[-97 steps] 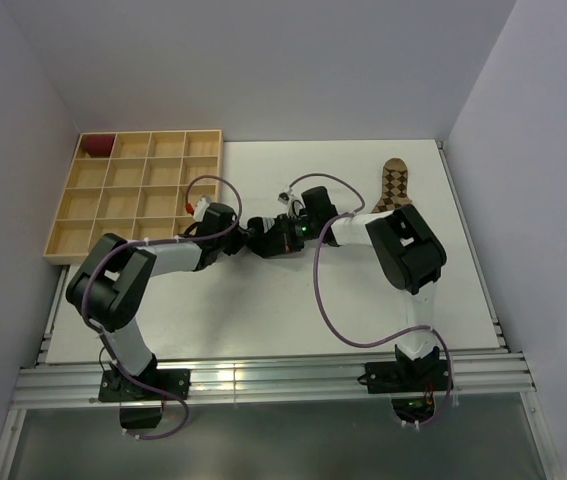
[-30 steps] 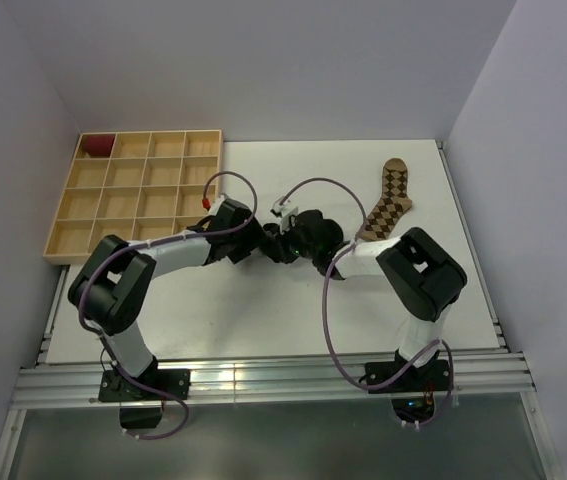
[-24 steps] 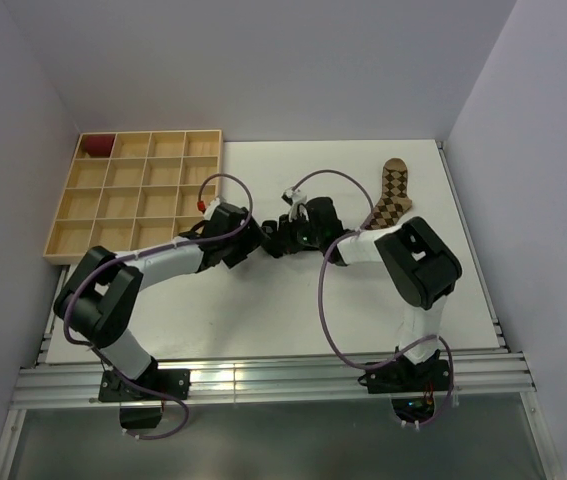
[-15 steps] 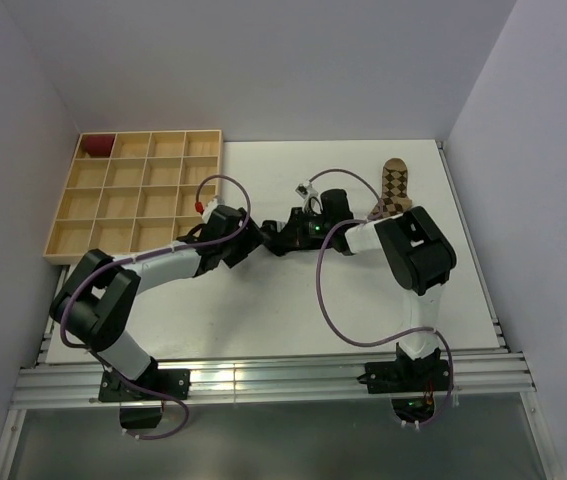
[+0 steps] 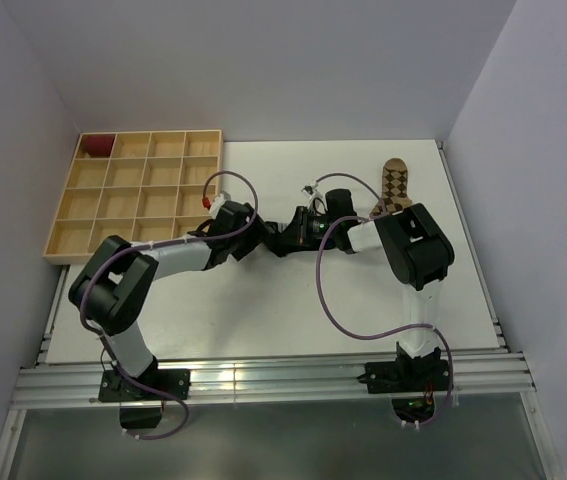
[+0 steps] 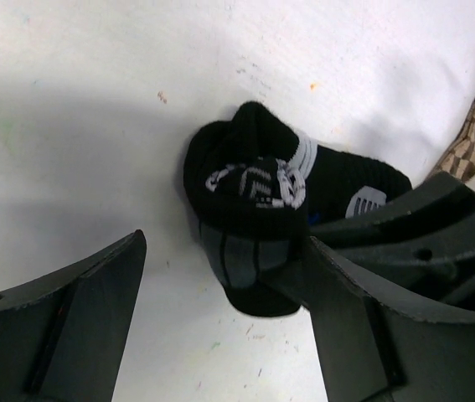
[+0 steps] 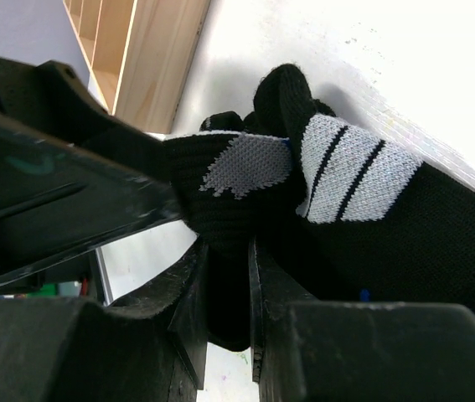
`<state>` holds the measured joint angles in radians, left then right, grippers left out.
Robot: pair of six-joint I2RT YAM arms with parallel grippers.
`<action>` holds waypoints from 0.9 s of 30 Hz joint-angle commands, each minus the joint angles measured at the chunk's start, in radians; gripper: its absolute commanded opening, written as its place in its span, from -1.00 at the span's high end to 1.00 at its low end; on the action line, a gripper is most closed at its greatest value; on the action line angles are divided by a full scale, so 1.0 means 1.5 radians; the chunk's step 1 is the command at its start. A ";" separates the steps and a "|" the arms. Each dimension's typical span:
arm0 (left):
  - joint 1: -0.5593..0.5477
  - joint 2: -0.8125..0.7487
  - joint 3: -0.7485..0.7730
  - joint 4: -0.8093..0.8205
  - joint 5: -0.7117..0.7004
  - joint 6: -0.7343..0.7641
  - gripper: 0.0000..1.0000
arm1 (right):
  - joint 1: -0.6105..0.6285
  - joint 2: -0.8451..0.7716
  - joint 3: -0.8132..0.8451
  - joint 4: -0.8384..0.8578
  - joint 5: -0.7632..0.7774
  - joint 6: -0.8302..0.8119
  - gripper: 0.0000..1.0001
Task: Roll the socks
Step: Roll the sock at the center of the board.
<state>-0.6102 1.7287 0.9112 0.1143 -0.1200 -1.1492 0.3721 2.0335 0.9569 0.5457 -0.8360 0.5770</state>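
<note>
On the table (image 5: 263, 310), mid-way out, the left gripper (image 6: 224, 243) stood wide open, one finger either side of the black sock (image 6: 254, 176), which lay bunched and partly rolled between the two grippers. The right gripper (image 7: 229, 280) was narrow, pinching a fold of that sock. Farther right, the tan argyle sock (image 5: 391, 190) lay flat and unrolled, just beyond the right arm. Far left was a wooden tray (image 5: 168, 172) with a dark red bundle (image 5: 96, 146) in its far-left corner compartment.

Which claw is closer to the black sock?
Right. The right gripper pinches a fold of the black sock; the left gripper is open, its fingers either side of it.
</note>
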 commanded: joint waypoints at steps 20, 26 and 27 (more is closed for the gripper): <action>0.010 0.131 0.051 -0.024 0.004 -0.013 0.11 | 0.009 -0.007 -0.011 -0.148 0.079 -0.055 0.78; 0.001 0.144 0.055 -0.074 -0.024 0.008 0.17 | 0.018 -0.106 -0.036 -0.154 0.138 -0.062 0.06; 0.001 0.142 0.052 -0.094 -0.028 0.009 0.17 | 0.018 -0.121 -0.044 -0.158 0.149 -0.058 -0.02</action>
<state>-0.6060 1.8816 1.0145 0.1642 -0.0887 -1.1824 0.3904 1.9396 0.9348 0.4232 -0.6945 0.5228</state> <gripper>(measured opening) 0.449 0.478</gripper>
